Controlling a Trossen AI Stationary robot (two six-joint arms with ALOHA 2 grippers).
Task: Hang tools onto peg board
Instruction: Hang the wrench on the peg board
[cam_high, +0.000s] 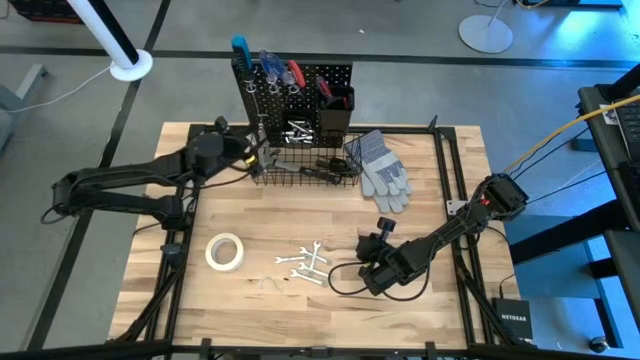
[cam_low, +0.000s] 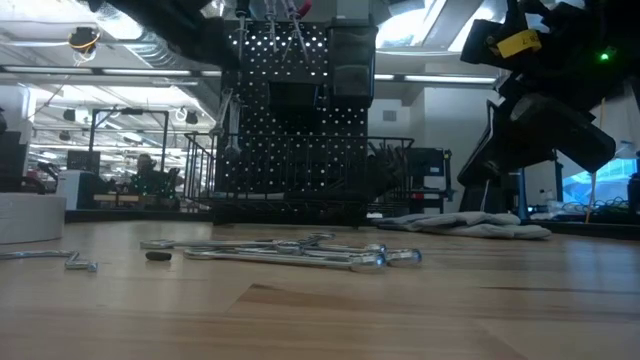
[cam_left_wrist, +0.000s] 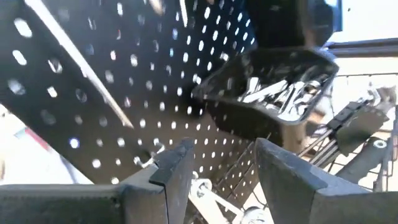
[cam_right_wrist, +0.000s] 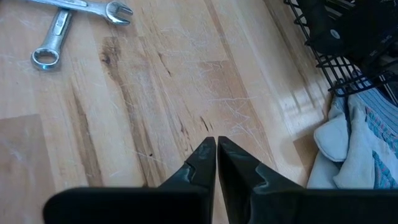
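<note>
The black peg board (cam_high: 300, 85) stands at the table's far edge with screwdrivers and pliers hung on it, a black bin (cam_left_wrist: 273, 81) of silver tools, and a wire basket (cam_high: 310, 165) at its base. My left gripper (cam_high: 258, 158) is open at the board's left lower part, and a silver wrench (cam_left_wrist: 208, 194) shows between its fingers (cam_left_wrist: 177, 171). Several silver wrenches (cam_high: 310, 265) lie flat on the table. My right gripper (cam_right_wrist: 216, 152) is shut just over bare wood to their right. A white tape roll (cam_high: 225, 250) lies flat to their left. My left gripper has a finger on either side of the silver wrench (cam_left_wrist: 208, 194), close to the board face. I cannot tell whether either finger touches it.
Grey work gloves (cam_high: 380, 170) lie right of the basket, beyond my right gripper. A small bent metal piece (cam_high: 265, 283) lies near the wrenches. Bare wood shows between the tape roll and the basket. Black rails frame the table's edges.
</note>
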